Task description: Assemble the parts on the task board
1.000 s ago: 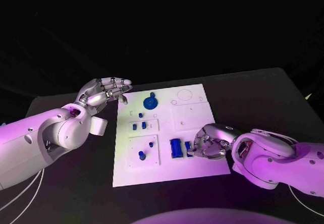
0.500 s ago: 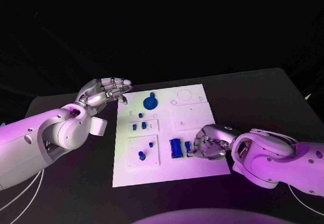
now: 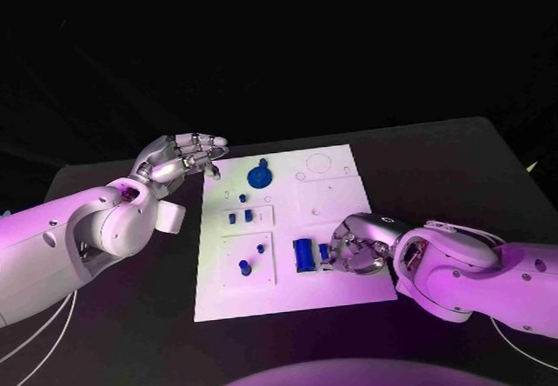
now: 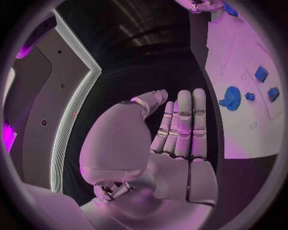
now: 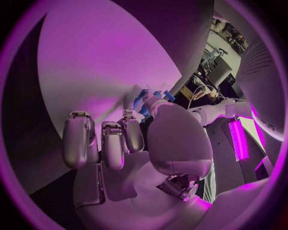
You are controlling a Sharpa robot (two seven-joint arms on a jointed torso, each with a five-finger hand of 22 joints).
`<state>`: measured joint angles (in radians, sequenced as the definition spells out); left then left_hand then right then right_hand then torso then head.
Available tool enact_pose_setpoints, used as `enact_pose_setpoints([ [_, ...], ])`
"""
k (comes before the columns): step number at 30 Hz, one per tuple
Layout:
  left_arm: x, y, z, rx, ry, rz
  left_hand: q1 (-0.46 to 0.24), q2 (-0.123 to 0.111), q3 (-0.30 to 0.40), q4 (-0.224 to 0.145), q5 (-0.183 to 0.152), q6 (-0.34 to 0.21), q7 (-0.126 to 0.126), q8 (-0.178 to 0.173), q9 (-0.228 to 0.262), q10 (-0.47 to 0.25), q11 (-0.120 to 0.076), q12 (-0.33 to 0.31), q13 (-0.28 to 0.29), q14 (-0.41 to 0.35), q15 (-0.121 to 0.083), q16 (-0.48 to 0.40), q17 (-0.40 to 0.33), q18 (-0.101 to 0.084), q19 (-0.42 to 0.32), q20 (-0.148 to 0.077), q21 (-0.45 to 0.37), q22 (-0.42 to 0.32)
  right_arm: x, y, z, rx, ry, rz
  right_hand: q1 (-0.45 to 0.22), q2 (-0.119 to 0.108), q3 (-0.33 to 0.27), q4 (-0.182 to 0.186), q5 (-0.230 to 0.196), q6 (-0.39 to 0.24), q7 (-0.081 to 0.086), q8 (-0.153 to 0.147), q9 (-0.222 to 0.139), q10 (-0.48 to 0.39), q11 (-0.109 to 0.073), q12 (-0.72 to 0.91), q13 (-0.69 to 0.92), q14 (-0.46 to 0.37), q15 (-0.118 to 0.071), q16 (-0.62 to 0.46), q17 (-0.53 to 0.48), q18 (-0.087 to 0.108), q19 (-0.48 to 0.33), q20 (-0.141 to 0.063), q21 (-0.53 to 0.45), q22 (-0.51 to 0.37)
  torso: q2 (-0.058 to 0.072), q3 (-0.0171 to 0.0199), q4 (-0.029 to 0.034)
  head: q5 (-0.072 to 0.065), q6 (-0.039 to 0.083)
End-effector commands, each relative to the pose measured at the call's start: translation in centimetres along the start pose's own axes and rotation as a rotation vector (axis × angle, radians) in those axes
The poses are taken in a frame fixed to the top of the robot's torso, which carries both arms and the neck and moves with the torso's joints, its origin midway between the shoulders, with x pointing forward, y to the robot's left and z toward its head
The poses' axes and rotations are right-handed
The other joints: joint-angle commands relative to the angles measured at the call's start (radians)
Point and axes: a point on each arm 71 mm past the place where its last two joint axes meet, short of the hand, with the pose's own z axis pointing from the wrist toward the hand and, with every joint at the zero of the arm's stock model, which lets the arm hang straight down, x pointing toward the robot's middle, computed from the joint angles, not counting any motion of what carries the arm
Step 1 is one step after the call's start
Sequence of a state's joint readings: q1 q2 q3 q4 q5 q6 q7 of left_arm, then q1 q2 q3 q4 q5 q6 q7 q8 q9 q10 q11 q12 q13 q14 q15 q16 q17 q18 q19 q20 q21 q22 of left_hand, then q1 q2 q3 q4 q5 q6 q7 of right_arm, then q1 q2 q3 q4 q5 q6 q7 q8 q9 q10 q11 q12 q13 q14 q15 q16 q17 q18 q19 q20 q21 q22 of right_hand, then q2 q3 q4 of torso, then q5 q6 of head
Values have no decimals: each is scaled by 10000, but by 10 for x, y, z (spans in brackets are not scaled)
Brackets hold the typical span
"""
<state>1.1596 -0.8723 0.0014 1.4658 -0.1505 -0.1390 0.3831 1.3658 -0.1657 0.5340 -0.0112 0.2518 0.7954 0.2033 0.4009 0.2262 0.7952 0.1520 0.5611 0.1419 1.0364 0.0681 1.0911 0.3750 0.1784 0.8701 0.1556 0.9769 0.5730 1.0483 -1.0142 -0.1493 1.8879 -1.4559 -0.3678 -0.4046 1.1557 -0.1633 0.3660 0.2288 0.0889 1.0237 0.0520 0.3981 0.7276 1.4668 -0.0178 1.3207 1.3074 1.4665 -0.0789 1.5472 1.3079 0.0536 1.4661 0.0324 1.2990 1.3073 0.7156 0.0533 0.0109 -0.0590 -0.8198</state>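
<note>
1. The task board (image 3: 341,290) is a white rectangular plate lying flat in the middle of the desk, long side running away from the robot, with shallow square recesses and a circle outline at its far right.
2. A blue gear-like round part (image 3: 260,175) sits near the far edge, left of centre.
3. Two small blue pegs (image 3: 239,217) stand side by side in a recess on the left side; a tinier one (image 3: 242,197) sits just beyond them.
4. Two more blue pegs stand in the nearer left recess.
5. A blue oblong block (image 3: 304,254) stands near the middle, and a thinner blue piece (image 3: 322,253) just right of it.
</note>
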Motion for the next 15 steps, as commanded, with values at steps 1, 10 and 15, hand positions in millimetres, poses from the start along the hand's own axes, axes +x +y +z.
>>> enact_pose_setpoints([
  [1, 2, -1, 0, 79, 196, -45, -53, 71, 80, -4, 52, -88, 85, 35, -7, -60, -20, 60, 8, -59, 0, 43, -9, 63, -47, 37, -4, 11, 1, -1, 0, 50, -41, -232, 67, 8, 2, -30, -34, 71, -32, -52, 6, 231, -61, 47, 1230, 946, -40, 32, 2172, -47, 280, -44, 27, 1985, -6, 9, -21, 2, 9],
  [10, 3, 0, 0, 77, 206, -54, -53, 71, 80, -4, 52, -88, 85, 35, -7, -60, -20, 60, 8, -59, 0, 43, -9, 63, -47, 37, -4, 11, -7, -1, -4, -340, -564, 464, -518, -185, -380, 538, 338, 5, 51, -114, -27, 122, 11, -227, 1083, 896, 14, -74, 1948, 14, 172, -12, -338, 1895, -23, -25, -8, -13, 82],
  [15, 2, 1, 0, 81, 185, -67, -87, 69, 76, 17, 46, -102, 91, 48, -8, -67, -15, 83, 11, -73, 8, 48, -13, 59, -58, 45, -8, 9, -20, -2, 0, -1270, -1298, 1403, -918, -236, -1022, 614, 651, -434, 208, -285, -33, -204, 153, -852, 751, 691, 129, -513, 1134, 280, -356, 91, -1961, 1488, -31, -69, -8, -17, 182],
])
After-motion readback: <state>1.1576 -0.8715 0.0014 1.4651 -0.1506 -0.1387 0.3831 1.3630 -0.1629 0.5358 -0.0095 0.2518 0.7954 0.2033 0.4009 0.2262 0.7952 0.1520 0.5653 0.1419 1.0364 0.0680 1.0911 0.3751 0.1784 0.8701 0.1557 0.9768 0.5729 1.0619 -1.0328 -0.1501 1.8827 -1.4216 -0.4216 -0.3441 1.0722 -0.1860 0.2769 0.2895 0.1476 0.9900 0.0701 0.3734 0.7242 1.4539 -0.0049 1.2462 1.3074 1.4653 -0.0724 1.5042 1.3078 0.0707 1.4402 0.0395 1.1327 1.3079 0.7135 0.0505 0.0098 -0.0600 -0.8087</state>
